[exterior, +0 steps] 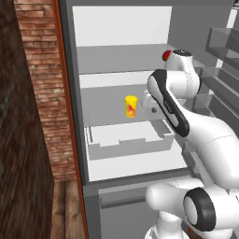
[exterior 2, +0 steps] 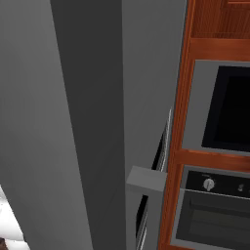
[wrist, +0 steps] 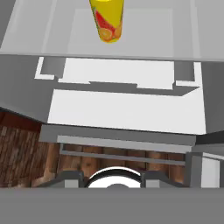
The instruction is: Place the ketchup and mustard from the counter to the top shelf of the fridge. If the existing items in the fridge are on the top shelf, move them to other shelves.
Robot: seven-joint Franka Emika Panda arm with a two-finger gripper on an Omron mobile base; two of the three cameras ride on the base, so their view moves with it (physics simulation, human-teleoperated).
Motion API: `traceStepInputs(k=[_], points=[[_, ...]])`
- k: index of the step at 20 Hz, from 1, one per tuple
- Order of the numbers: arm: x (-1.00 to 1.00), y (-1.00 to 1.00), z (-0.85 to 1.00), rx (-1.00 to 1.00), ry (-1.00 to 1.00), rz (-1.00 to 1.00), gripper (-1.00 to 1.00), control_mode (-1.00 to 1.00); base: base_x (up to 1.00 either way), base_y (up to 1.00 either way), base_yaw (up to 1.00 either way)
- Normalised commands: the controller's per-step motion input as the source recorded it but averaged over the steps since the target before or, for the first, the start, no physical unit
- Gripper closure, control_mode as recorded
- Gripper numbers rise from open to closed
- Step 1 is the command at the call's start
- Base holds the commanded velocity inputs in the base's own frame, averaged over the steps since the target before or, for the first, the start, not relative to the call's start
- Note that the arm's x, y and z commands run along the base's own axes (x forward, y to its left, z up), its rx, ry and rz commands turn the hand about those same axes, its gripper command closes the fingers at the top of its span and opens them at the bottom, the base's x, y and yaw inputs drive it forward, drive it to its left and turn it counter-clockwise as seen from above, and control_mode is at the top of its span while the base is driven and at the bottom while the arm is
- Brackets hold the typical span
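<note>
The gripper (wrist: 113, 176) appears at the 6 o'clock edge of the hand view as two dark fingertips (wrist: 70, 177), one on each side of a white rounded part; nothing lies between them, but whether the jaws are parted or closed cannot be told from these pictures. In the left base view the hand is hidden behind the forearm of the arm (exterior: 186, 116), which reaches from 5 o'clock up into the open fridge (exterior: 70, 93). Ahead of the fingertips, toward 12 o'clock in the hand view, lies the lower fridge floor (wrist: 127, 111), then a white drawer (wrist: 118, 74) with a notched front edge, and beyond it a grey shelf (wrist: 52, 35). On that shelf stands a yellow can (wrist: 108, 22) with a red and orange fruit print, upright, well apart from the gripper. In the left base view the same yellow can (exterior: 131, 106) stands on the middle shelf (exterior: 102, 100), at 9 o'clock from the arm's wrist and directly above the white drawer (exterior: 130, 140). The top shelf (exterior: 116, 58) lies above it at 12 o'clock. Door bins (exterior: 224, 42) sit at 2 o'clock. A brick wall (exterior: 42, 70) borders the fridge at 9 o'clock. The right base view shows the grey fridge side (exterior 2: 73, 122), with a wall oven (exterior 2: 224, 112) at 3 o'clock.
</note>
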Motion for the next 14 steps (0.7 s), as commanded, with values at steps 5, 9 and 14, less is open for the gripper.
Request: traceStepInputs(k=[5, 9, 14], points=[[-0.19, 0.00, 0.12, 0.00, -0.10, 0.00, -1.00, -1.00, 0.00, 0.00, 0.00], [-0.29, 0.00, 0.44, 0.00, -0.26, -0.09, -1.00, -1.00, 0.00, 0.00, 0.00], [-0.26, 0.00, 0.56, 0.00, -0.28, -0.13, -1.00, -1.00, 0.00, 0.00, 0.00]])
